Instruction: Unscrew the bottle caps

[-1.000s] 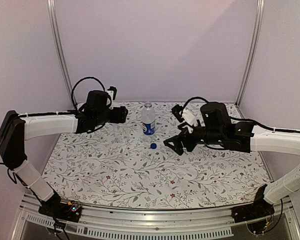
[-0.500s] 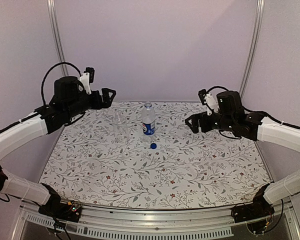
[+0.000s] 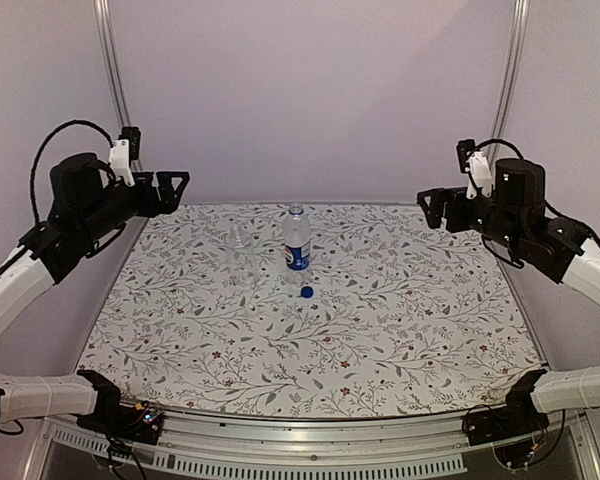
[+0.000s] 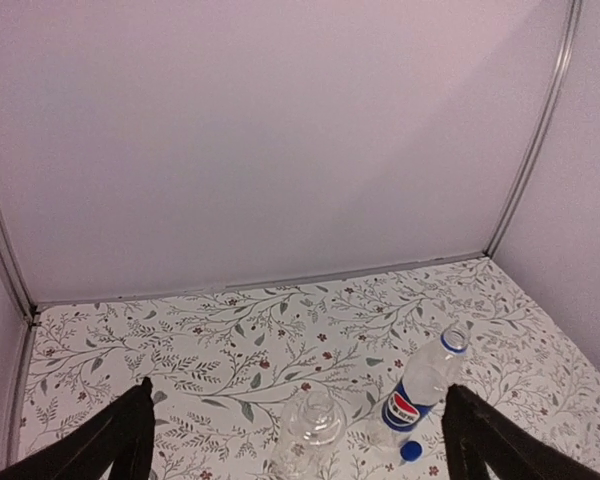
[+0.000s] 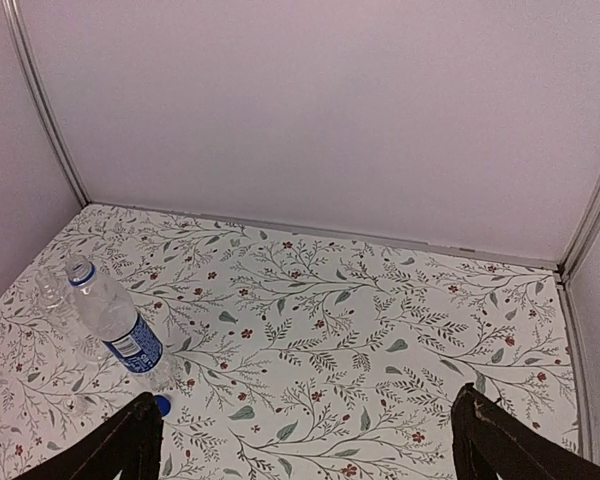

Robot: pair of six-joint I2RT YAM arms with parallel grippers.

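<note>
My left gripper hangs high over the left edge of the counter, jaws spread wide with nothing between them. My right gripper mirrors it on the right, likewise spread and empty. Both are well apart from the bottles. The labelled bottle stands upright near the far middle, its neck bare, and the blue cap lies on the counter just in front of it. The clear bottle stands just to its left; I cannot make out that bottle's cap.
</note>
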